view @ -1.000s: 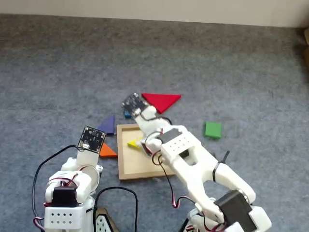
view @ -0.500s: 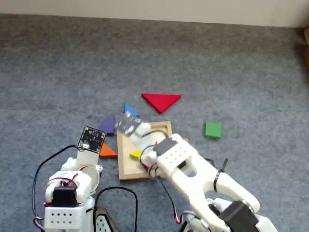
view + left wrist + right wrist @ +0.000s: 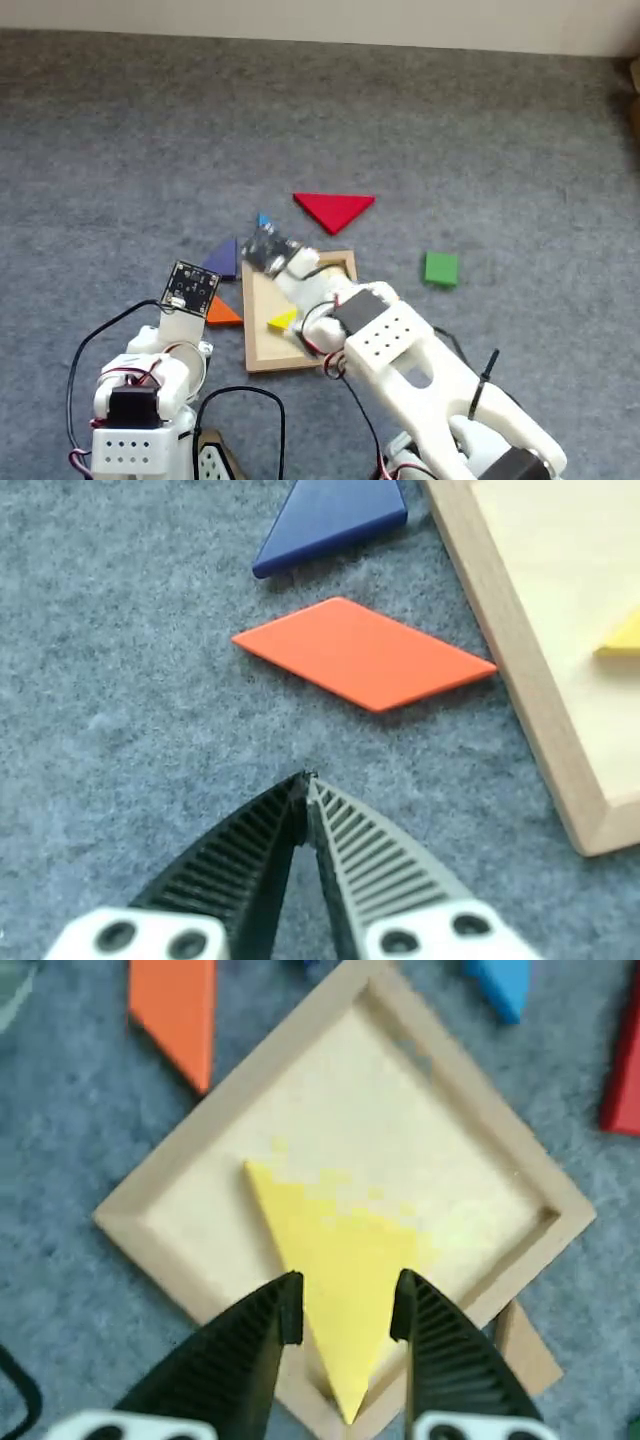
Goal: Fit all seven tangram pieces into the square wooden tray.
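Observation:
The square wooden tray [image 3: 247, 325] lies on the grey carpet in front of both arms. My right gripper [image 3: 345, 1295] hangs low over it, shut on the yellow triangle [image 3: 340, 1260], whose tip overlaps the tray rim [image 3: 230, 1095]. In the high view the yellow triangle [image 3: 282, 320] sits over the tray's left half. My left gripper [image 3: 305, 780] is shut and empty over the carpet, just short of the orange parallelogram [image 3: 365, 655]. A dark blue triangle [image 3: 335, 515] lies beyond that. The red triangle [image 3: 335, 210], a blue piece [image 3: 264, 221] and the green square [image 3: 441, 268] lie outside the tray.
The orange parallelogram [image 3: 222, 313] and dark blue triangle [image 3: 222, 260] lie close to the tray's left rim. A thin brown flat piece [image 3: 525, 1345] lies against the tray's right side. Open carpet stretches beyond the red triangle and off to the right.
My right arm drew back from the tray's far edge toward its near left part, carrying the yellow triangle along. The left arm stayed still.

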